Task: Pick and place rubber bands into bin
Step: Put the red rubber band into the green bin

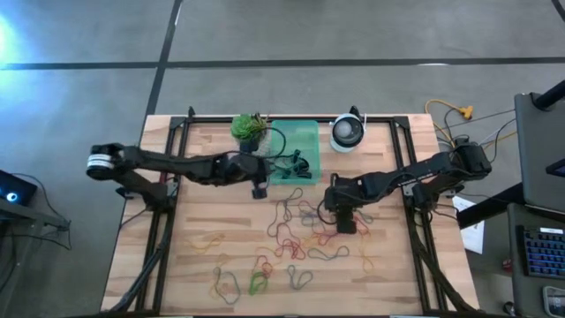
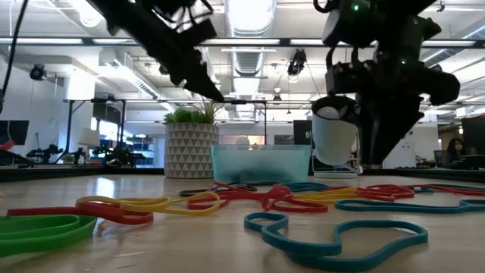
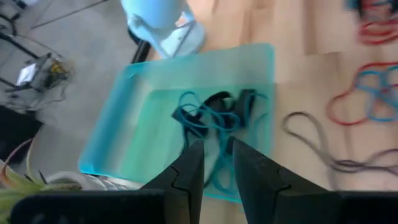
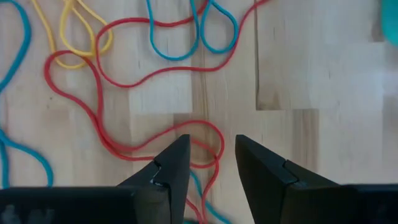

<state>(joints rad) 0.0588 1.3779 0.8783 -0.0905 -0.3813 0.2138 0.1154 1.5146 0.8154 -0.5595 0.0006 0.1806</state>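
- The bin (image 1: 296, 141), a mint-green tray, sits at twelve o'clock on the wooden surface (image 1: 203, 221), between a potted plant (image 1: 250, 130) at its nine o'clock and a round white device (image 1: 348, 132) at its three o'clock.
- A small tangle of bands (image 3: 211, 112), blue and dark, already lies inside the bin; I count only a few, so the job looks barely begun.
- The left gripper (image 3: 214, 163) hovers over the bin's near edge with its fingers slightly parted and nothing between them; to me that reads as a drop just made.
- Most of the rubber bands (image 1: 291, 243) are loose on the surface, from the centre down toward six o'clock: red, blue, yellow and grey loops tangled near the middle, and a green one (image 1: 258, 283) with red and yellow neighbours nearer the front edge.
- The right gripper (image 4: 211, 163) is low over the centre pile, around three o'clock from the middle, fingers spread either side of a red band (image 4: 205, 134) that loops between them. It isn't pinching yet.
- My guess is that band goes next, though it's laced through blue and yellow loops (image 4: 78, 37) and may drag them along.
- Well over a dozen loops remain, so many trips are left.
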